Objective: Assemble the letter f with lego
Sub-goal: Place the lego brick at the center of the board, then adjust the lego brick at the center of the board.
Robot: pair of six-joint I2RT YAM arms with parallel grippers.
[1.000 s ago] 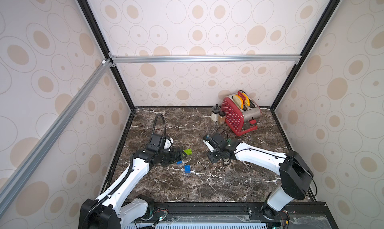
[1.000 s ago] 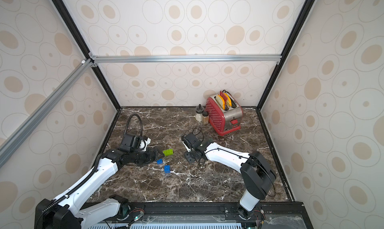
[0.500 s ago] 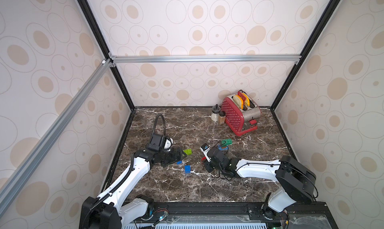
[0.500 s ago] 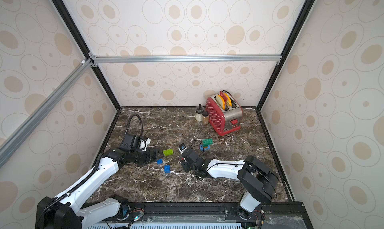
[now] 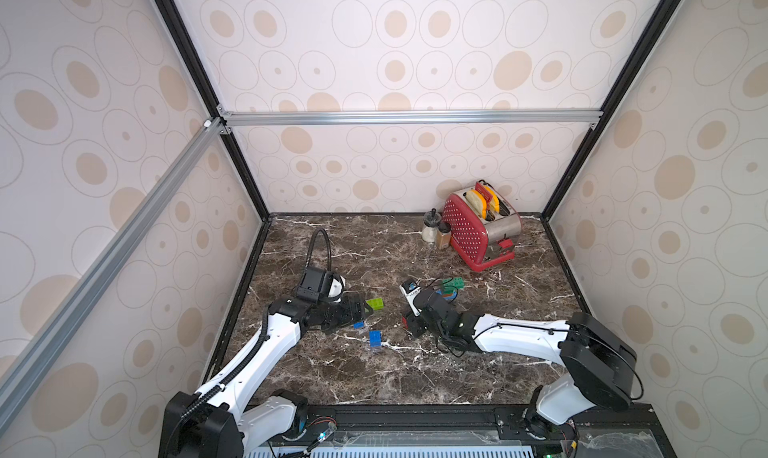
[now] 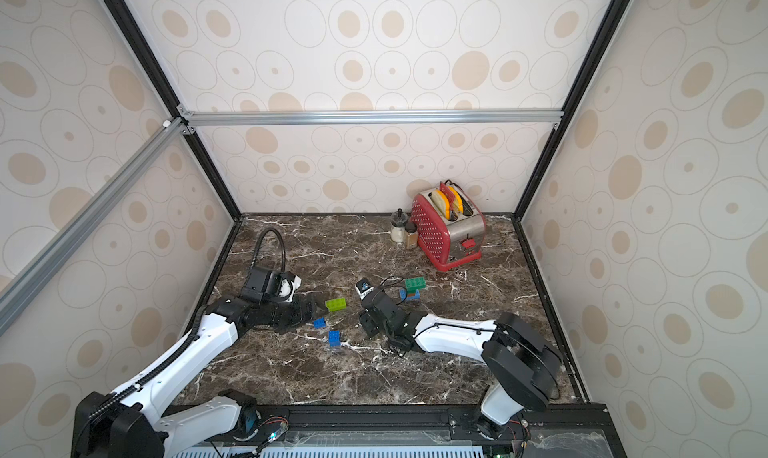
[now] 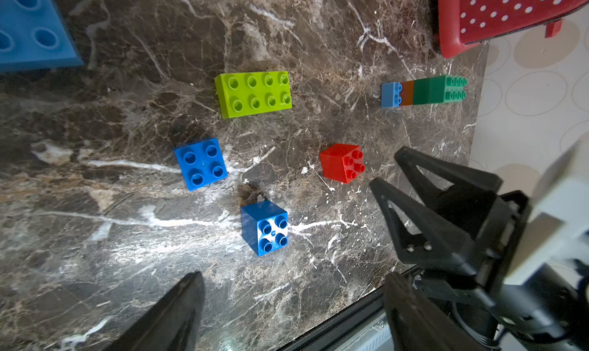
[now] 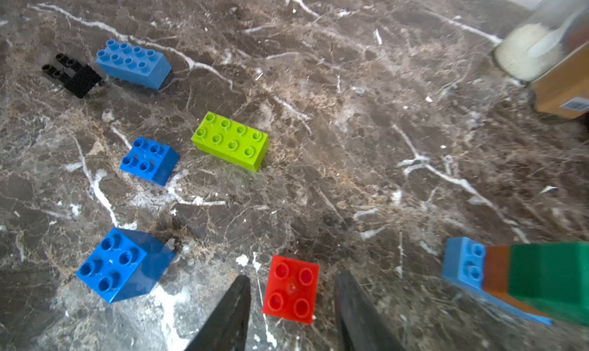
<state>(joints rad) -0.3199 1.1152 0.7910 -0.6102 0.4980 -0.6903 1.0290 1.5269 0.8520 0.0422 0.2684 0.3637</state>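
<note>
Loose lego lies mid-table. A lime green oblong brick (image 5: 375, 303) (image 7: 255, 93) (image 8: 231, 140), a flat blue square (image 7: 200, 164) (image 8: 148, 159) and a blue cube (image 5: 375, 338) (image 7: 265, 227) (image 8: 122, 265) lie between the arms. A stack of dark green, orange and light blue bricks (image 5: 452, 287) (image 7: 424, 91) (image 8: 526, 276) stands upright farther back. My right gripper (image 8: 293, 276) (image 7: 385, 169) is open, above the red square brick (image 8: 291, 290) (image 7: 342, 163), apart from it. My left gripper (image 7: 291, 301) (image 5: 361, 306) is wide open and holds nothing. A blue oblong brick (image 8: 134, 64) lies beside it.
A red toaster (image 5: 478, 231) (image 6: 446, 227) with bread in its slots stands at the back right. Next to it stand a salt jar (image 5: 430, 227) (image 8: 535, 46) and a spice jar (image 5: 444, 235). Patterned walls close in three sides of the marble table (image 5: 415, 372).
My right arm has drawn back from the green stack toward the front, and its jaws have opened above the red brick. The left arm has stayed put.
</note>
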